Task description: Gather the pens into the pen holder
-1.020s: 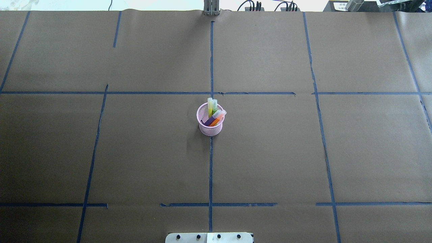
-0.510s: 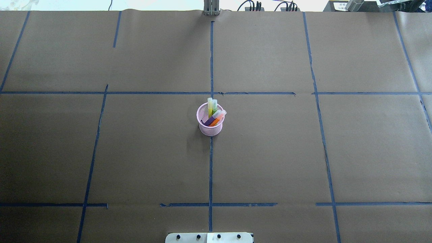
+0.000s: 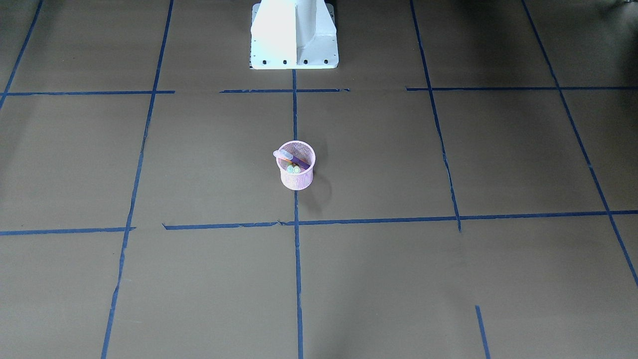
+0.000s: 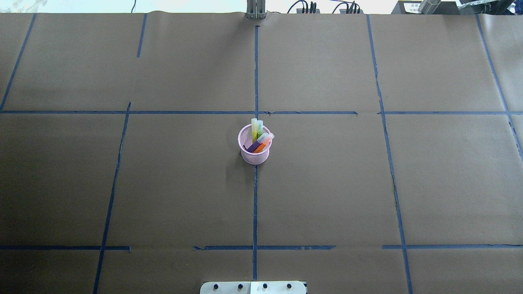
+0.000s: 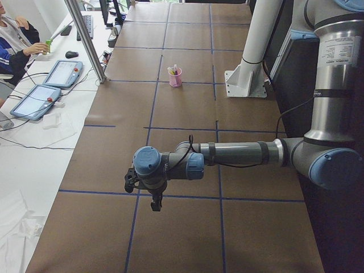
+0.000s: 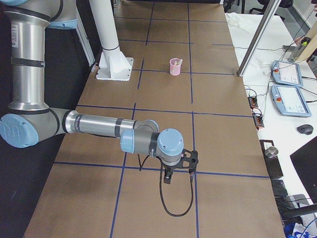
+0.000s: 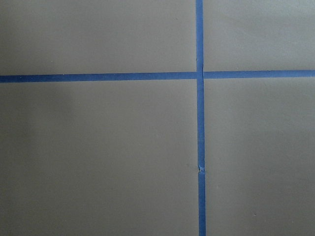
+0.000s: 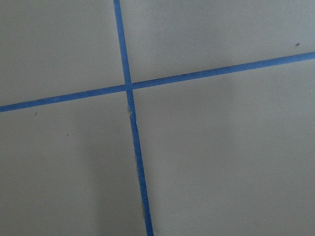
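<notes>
The pink mesh pen holder (image 4: 253,158) stands upright at the middle of the table, on the central blue tape line, and shows also from the front (image 3: 297,180). Several pens lean inside it: a yellow-green one (image 4: 254,127), a green one (image 4: 260,129), a purple one (image 4: 253,145) and an orange one (image 4: 264,143). No pen lies on the table. My left gripper (image 5: 154,205) hangs over the table's left end, far from the holder. My right gripper (image 6: 168,179) hangs over the right end. Both are open. Both wrist views show only brown paper and blue tape.
A white post (image 3: 294,35) stands on the table. Beside the table, a desk carries teach pendants (image 5: 60,74), a metal post (image 5: 85,40) rises at its edge, and a person (image 5: 17,42) sits there.
</notes>
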Controlling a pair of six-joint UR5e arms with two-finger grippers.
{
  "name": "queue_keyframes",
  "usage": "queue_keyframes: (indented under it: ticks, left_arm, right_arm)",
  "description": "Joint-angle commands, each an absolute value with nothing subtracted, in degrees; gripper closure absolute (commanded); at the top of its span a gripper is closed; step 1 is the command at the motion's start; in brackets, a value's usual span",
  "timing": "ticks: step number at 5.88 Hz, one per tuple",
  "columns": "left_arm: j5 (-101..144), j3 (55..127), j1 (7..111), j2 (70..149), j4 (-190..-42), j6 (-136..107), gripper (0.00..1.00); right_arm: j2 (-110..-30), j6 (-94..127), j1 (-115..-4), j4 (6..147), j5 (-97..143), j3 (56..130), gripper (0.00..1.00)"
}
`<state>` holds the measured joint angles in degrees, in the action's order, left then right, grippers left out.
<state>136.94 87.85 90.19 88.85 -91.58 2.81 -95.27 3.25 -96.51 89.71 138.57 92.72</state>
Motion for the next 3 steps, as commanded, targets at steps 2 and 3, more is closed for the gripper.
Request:
queue_keyframes:
  ticks: [2, 3]
  left_arm:
    - [136.9, 87.7, 90.2, 88.9, -91.6, 2.9, 0.0]
    - [136.9, 87.7, 90.2, 88.8, -91.6, 2.9, 0.0]
  right_arm:
    - [-95.4, 3.4, -96.5, 89.4, 139.3, 92.7, 0.0]
    - [-95.4, 3.3, -96.5, 89.4, 139.9, 92.6, 0.0]
